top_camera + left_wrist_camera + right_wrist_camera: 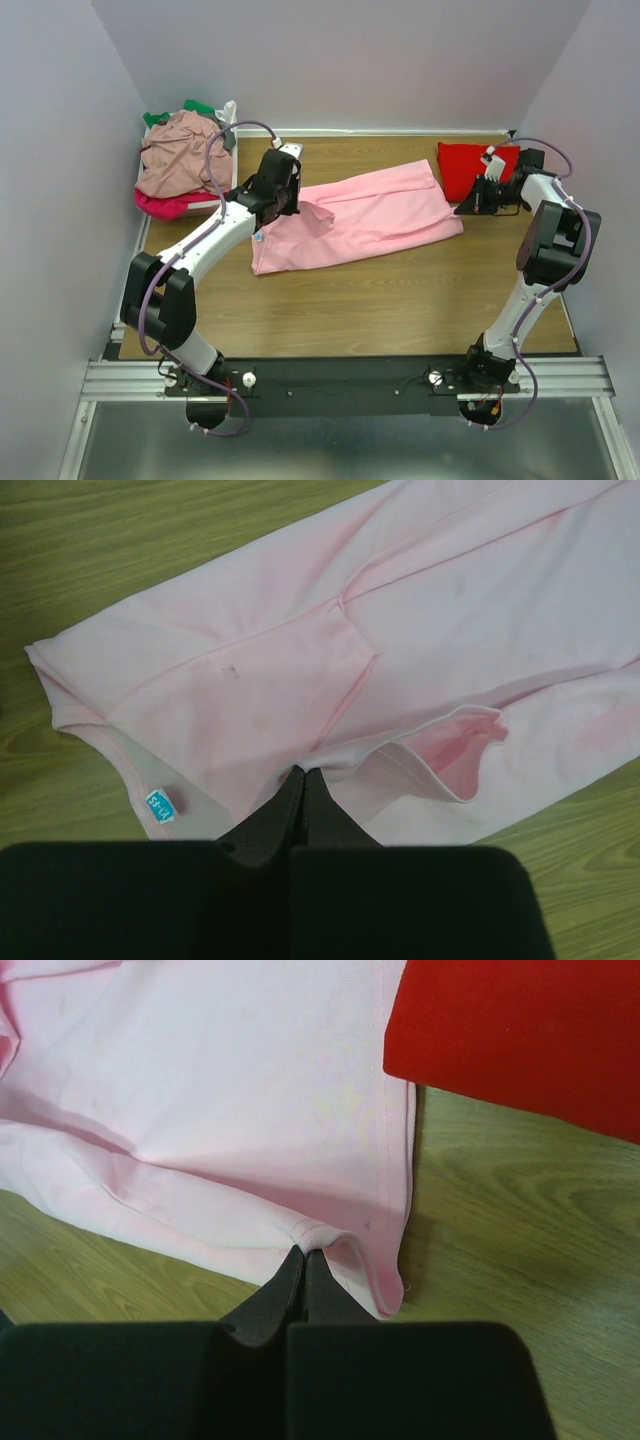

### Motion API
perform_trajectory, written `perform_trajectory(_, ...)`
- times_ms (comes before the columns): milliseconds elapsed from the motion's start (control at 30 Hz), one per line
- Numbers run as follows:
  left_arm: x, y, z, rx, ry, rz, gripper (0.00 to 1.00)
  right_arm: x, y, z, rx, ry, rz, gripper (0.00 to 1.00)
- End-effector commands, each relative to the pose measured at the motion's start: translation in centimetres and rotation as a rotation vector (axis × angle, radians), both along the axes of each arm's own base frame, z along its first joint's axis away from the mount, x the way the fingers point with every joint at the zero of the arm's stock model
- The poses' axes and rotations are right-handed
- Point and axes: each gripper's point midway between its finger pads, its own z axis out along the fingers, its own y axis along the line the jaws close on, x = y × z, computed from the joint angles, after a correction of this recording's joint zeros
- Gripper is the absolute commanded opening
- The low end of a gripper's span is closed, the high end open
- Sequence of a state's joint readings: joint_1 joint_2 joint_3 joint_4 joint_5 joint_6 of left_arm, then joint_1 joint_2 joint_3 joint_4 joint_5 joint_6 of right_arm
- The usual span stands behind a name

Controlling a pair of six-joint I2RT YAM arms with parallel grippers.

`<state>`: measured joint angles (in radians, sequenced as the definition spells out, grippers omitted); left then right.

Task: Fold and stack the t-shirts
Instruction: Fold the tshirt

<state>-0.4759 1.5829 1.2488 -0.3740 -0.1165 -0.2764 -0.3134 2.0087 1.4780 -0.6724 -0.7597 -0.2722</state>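
The left claw (303, 776) near the labelled neck end and the right claw (304, 1256) at the hem corner, beside the folded red t-shirt (470, 166), are each clenched on the light pink t-shirt (372, 212), probably to keep it stretched across the bench (350, 305) for folding.

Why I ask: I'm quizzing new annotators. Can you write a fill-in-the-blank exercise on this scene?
1. The left gripper and the right gripper are both ____ on the pink shirt.
2. The folded shirt beside the right gripper is ____.
3. The pile of unfolded shirts sits in the far ____ corner.

Missing words: shut; red; left.
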Motion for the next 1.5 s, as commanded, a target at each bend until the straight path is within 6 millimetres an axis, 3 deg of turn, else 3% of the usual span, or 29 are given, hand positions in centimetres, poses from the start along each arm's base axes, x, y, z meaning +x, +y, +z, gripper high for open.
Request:
perform_trajectory(0,1.1,-0.4,1.2,-0.018,-0.045,-0.015,0.00,0.1,0.3,-1.1,0.014,0.021,-0.019,0.00)
perform_trajectory(267,1.9,0.0,0.6,-0.008,-0.037,-0.007,0.00,0.4,0.2,-1.7,0.023,0.026,-0.041,0.01)
perform_trajectory(833,4.5,1.7,-1.2,0.027,-0.005,0.045,0.00,2.8,1.0,-0.8,0.062,-0.015,-0.044,0.01)
perform_trajectory(1200,2.9,2.6,-2.8,0.018,0.036,0.070,0.00,4.0,1.9,-0.2,0.076,-0.041,-0.033,0.02)
perform_trajectory(1467,2.1,3.1,-3.4,0.007,0.049,0.087,0.00,4.7,1.8,-0.9,0.047,-0.030,-0.060,0.03)
